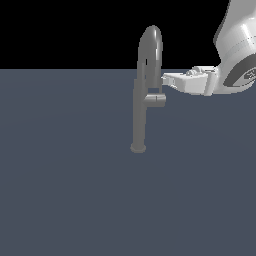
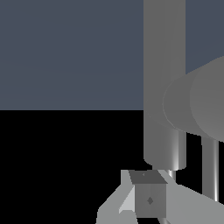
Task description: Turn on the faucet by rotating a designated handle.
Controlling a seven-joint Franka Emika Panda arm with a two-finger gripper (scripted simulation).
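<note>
A flat, bare slate-blue floor stretched to a straight horizon; above it the backdrop was plain black, without walls, windows or furniture; lighting was even

In the exterior view the robot arm is cut off by the top and right edges, so only its wrist end shows. The gripper reaches the faucet at the spout, where its fingertips are too small to tell whether they are parted or closed. In the wrist view the handle runs off the right edge, the faucet column leaves the top edge, and only one fingertip pad shows at the bottom edge.
</note>
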